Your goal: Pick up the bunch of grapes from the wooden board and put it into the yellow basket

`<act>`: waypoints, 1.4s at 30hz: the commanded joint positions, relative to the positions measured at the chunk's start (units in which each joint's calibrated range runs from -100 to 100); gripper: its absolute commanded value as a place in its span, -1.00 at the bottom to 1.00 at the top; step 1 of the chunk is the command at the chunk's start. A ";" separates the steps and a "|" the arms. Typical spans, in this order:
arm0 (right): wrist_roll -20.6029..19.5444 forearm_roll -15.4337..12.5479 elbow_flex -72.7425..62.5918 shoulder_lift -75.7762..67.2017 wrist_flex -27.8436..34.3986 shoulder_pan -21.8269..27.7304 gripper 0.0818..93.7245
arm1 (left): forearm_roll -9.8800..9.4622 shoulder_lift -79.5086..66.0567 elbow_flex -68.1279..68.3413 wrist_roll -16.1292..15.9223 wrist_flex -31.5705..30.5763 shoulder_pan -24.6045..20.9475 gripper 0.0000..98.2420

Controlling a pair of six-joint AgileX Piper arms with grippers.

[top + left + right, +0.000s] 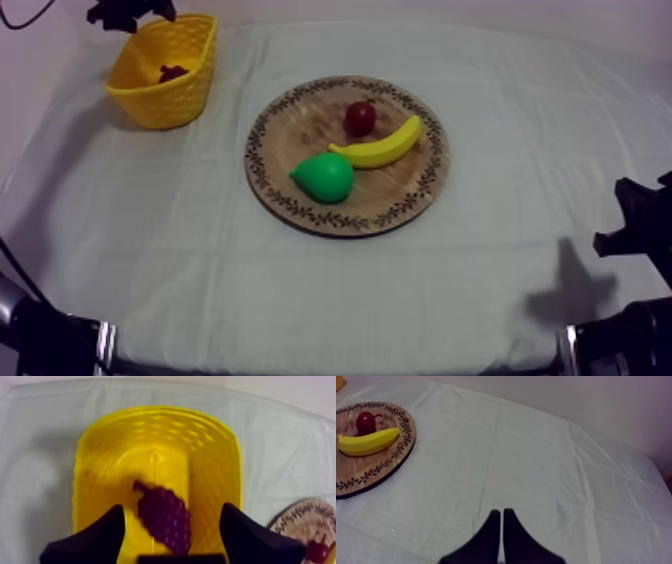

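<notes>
Hovering over the yellow basket (165, 75), the left gripper (172, 507) spreads its fingers (95, 538) wide above the bunch of grapes (165, 518) inside. The right gripper (502, 511) has its fingers pressed together.

We look on a table (330, 300) spread to its edges with a grey-white cloth (150, 250), creased in long shallow folds; beyond its far edge stands a plain pale wall (596, 406), bare and slightly pinkish; the light is soft and even, leaving faint grey shadows on the cloth
</notes>
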 commanded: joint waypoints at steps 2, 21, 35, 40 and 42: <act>0.00 0.01 -0.01 0.02 -0.04 -0.02 -0.99 | -0.13 -9.06 9.88 -0.19 -0.55 0.06 0.21; 0.00 0.01 -0.01 0.02 -0.04 -0.02 -0.99 | -0.25 -43.08 53.75 -3.48 -8.12 -0.54 -0.42; 0.00 0.01 -0.01 0.02 -0.04 -0.02 -0.99 | -0.82 -69.75 76.40 -7.08 -16.74 -1.95 -0.64; -0.01 0.01 -0.01 0.02 -0.04 -0.02 -0.99 | -0.45 -78.90 82.96 -7.25 -17.29 -3.35 -0.70; -0.01 0.01 -0.01 0.02 -0.04 -0.02 -0.99 | -0.13 -82.29 85.60 -7.45 -17.20 -3.90 -0.71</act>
